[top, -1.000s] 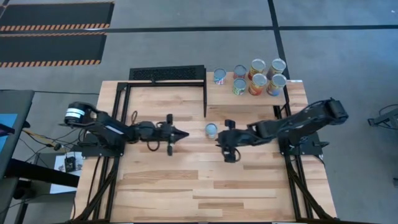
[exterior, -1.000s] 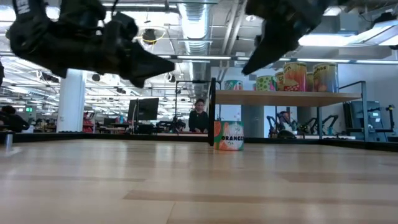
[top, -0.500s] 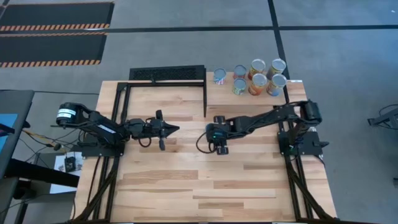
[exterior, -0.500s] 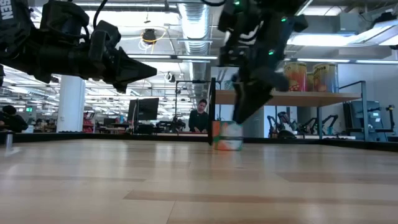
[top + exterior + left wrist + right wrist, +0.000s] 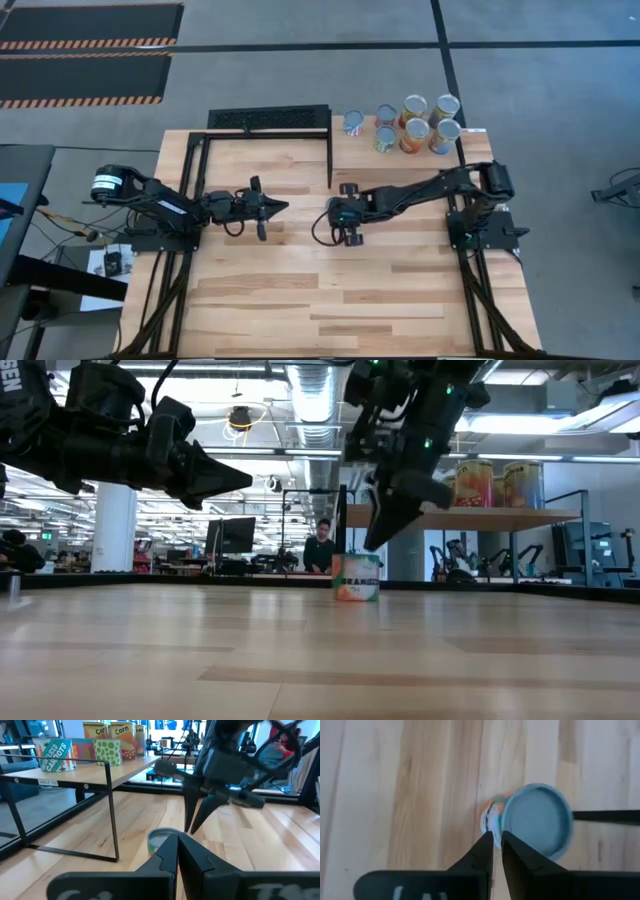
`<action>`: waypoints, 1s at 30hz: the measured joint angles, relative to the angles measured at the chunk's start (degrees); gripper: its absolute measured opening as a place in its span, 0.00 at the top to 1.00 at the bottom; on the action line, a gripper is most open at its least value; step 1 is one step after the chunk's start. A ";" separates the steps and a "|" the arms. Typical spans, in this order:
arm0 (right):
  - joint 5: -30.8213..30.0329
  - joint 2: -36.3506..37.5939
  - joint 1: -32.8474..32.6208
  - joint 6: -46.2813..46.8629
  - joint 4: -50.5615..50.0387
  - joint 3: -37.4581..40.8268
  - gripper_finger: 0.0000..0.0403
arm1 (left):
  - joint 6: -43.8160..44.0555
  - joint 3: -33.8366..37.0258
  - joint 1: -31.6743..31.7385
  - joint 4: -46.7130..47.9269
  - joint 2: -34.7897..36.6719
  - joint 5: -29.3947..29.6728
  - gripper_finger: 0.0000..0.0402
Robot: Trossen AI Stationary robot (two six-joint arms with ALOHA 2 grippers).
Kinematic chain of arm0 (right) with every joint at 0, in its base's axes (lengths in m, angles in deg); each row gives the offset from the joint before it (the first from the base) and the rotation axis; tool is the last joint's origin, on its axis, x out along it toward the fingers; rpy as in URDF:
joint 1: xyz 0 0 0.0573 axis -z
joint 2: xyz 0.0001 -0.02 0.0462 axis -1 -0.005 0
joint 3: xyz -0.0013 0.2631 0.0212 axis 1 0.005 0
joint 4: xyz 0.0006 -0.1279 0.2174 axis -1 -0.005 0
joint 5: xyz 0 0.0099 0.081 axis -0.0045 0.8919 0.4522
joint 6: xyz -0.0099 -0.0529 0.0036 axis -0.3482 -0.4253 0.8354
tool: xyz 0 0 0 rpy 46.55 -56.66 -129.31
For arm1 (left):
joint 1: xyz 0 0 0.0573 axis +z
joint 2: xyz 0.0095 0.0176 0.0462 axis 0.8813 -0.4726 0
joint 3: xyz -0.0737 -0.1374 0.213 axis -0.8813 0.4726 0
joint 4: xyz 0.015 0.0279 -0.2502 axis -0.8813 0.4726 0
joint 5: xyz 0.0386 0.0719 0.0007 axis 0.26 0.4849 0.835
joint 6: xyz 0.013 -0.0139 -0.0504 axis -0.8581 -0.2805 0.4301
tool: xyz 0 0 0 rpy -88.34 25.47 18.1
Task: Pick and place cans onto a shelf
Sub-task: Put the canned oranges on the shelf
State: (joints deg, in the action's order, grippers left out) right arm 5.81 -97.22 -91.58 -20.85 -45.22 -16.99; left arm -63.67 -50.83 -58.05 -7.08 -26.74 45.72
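One can [image 5: 537, 820] with a grey-blue round top and an orange and green label stands upright on its base on the table's middle; it also shows in the low view [image 5: 357, 577] and the left wrist view [image 5: 160, 842]. My right gripper [image 5: 495, 837] is slightly open and points down at the can's top rim; it also shows in the high view [image 5: 330, 212] and the low view [image 5: 372, 543]. My left gripper [image 5: 285, 207] is shut and empty in the air, to the can's left. Several cans [image 5: 414, 133] stand on the shelf [image 5: 400, 160]. My right gripper's slightly open fingertips [image 5: 487, 840] stand at the can's top rim [image 5: 502, 827], coming from above and pointing down. The can stands upright on the table. I cannot tell whether the fingertips touch it.
The shelf with a wooden top on black legs stands at the table's far right. A black frame [image 5: 268, 118] stands at the far left. Bare wood lies toward the near edge [image 5: 330, 300]. People and desks show in the room beyond the table.
My right gripper has gone toward the table's left edge and down to the can. The can has slid a little toward the left edge and turned about, still upright. My left gripper has drawn back a little toward the left edge.
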 joint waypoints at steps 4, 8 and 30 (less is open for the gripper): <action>-0.09 0.80 0.47 -0.59 1.04 -0.19 0.80 | -0.11 0.00 0.00 0.28 0.00 -0.01 1.00; -0.09 -0.88 1.19 -1.58 1.49 -0.04 0.70 | -0.11 0.00 0.00 0.50 0.00 -0.23 1.00; 5.96 -3.97 4.43 -2.79 -0.08 -0.48 0.73 | 0.04 -0.03 0.00 0.27 -0.02 -1.75 1.00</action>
State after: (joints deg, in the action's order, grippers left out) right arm 11.77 -101.19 -87.14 -23.64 -45.31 -17.48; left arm -63.63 -50.86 -58.05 -6.81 -26.76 43.98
